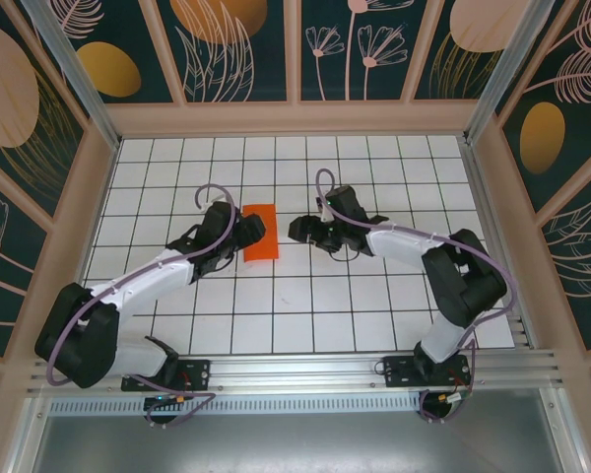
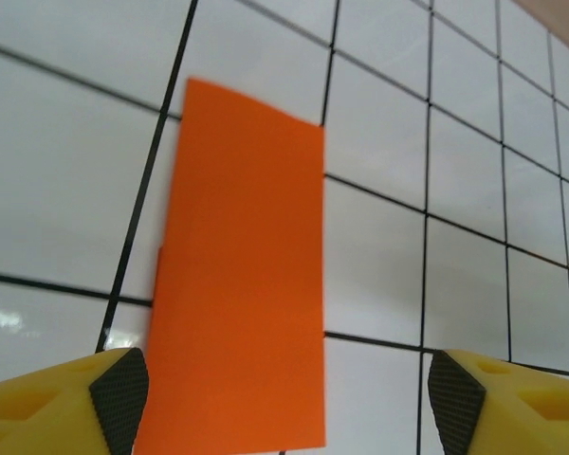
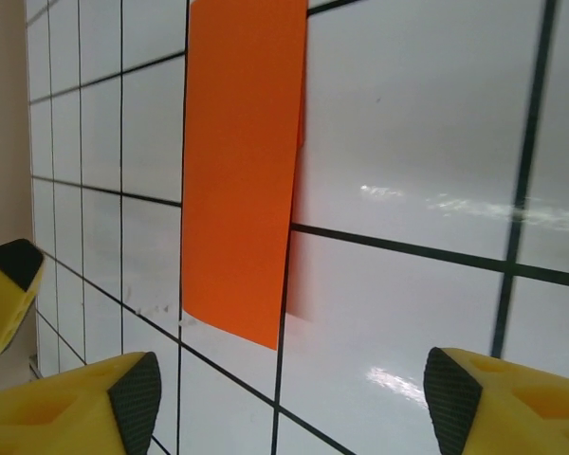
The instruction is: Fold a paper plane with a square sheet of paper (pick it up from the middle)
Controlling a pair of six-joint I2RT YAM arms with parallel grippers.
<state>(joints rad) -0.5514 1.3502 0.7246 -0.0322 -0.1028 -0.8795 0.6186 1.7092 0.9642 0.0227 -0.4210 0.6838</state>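
- Two yellow-fingered tools flank the work in the overhead view. The left gripper (image 1: 242, 231) sits at one long edge of the thin, bright orange square sheet of paper (image 1: 262, 235), which lies doubled into a narrow rectangle on the white gridded table (image 1: 374, 296). The right gripper (image 1: 297, 231) waits just beyond the opposite edge. We judge they face each other so that each can work one side of the fold.
- From the left wrist we see the jaws spread wide and holding nothing. The sheet lies flat beneath them, much nearer one pad (image 2: 121, 403) than the other, and runs straight ahead. A lower layer peeks out along one edge, so the halves do not quite match.
- From the right wrist we see jaws likewise wide apart and empty. The sheet lies ahead and to one side of the fingers, apart from them, which leaves room to approach for the next fold.
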